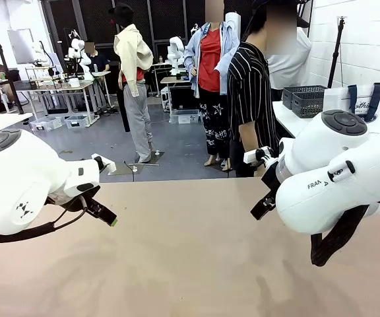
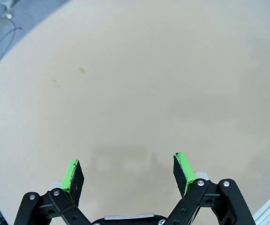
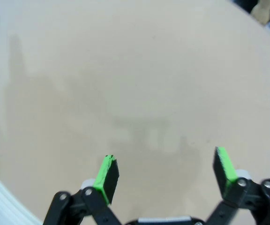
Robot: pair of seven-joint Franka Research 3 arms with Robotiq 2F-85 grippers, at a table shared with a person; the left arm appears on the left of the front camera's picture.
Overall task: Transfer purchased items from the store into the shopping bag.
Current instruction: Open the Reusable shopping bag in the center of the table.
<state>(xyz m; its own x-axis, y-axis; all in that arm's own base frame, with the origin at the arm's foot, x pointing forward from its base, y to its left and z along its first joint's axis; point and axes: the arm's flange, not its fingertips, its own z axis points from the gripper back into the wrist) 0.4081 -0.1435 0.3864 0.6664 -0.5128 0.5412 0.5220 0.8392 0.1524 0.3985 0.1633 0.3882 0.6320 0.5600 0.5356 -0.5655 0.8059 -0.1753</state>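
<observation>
1. Left hand (image 2: 128, 168): fingers spread wide, nothing held. Green pads (image 2: 71, 176) are poised over the tan surface (image 2: 135, 70).
2. Right hand (image 3: 165, 164): likewise spread wide and empty, over the same tan surface.
3. Basket (image 1: 305, 100): seen in the front view at about 2 o'clock from the middle of the tan surface. It is set on a white side surface (image 1: 284, 117) beyond the right arm (image 1: 335, 172), well apart from both hands.
4. Bag (image 1: 360, 99): placed just beside the basket, at its 3 o'clock, on the same side surface.
5. Key relation: both things lie off to the right and far side, so the right hand is judged the nearer one. The left hand would have to be carried across the middle.
6. A person (image 1: 249, 99) stands at the basket's 9 o'clock, at the tan surface's far edge.
7. Long axis: the basket's long side appears presented roughly across the view, 9 to 3 o'clock. The exact angle cannot be told at this range.
8. Materials:
   - Basket: dark grey rigid plastic, boxy, lattice walls. It is judged stiff enough to be pushed or lifted by its rim.
   - Bag: whitish thin film with navy strap handles hanging down over its front. It is judged floppy, so the mouth may need to be held open.
9. Goods: cannot be made out behind the basket wall.
</observation>
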